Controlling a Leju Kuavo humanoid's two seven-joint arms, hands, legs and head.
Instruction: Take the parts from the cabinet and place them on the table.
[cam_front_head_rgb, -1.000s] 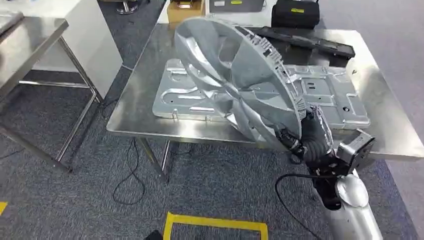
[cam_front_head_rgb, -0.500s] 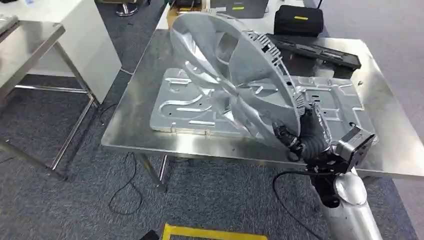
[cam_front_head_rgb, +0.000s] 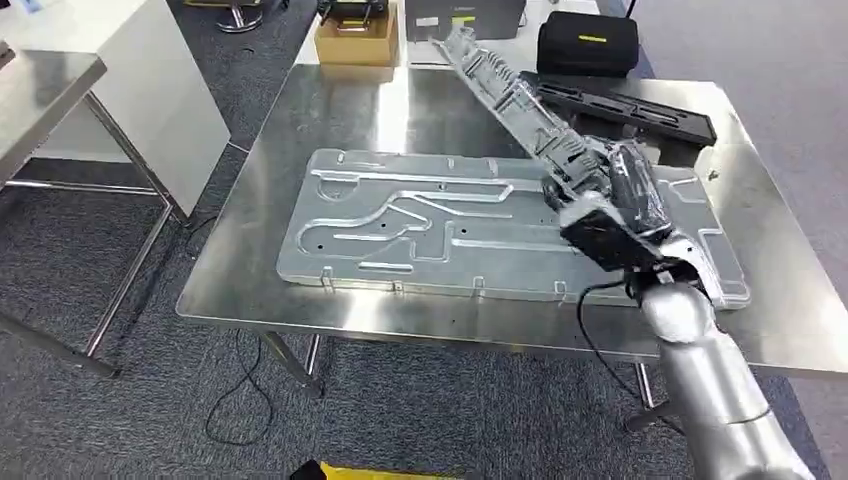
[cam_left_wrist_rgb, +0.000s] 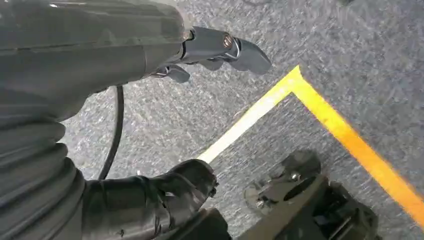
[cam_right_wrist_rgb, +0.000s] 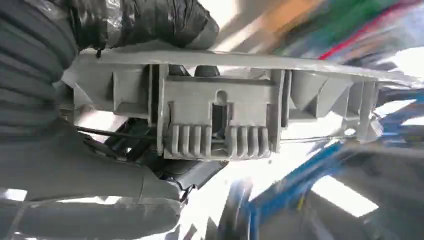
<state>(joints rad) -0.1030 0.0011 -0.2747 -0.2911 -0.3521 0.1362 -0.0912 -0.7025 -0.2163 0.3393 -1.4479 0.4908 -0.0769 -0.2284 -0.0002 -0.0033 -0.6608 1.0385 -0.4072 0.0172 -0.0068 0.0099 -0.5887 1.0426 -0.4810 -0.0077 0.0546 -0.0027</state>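
Steel table (cam_front_head_rgb: 300, 190) carries a flat grey stamped panel (cam_front_head_rgb: 420, 225) just beside the right hand (cam_front_head_rgb: 625, 205); black tray (cam_front_head_rgb: 630, 105) lies beyond the hand.

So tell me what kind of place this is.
Probably a factory or workshop test floor: a stainless steel table bearing a stamped metal panel, yellow floor tape on grey carpet, and a round cast part in the right hand.

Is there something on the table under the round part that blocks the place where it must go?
Yes. The flat metal plate already covers the middle of the table, below the round part that the right hand holds. Bare surface remains behind the plate.
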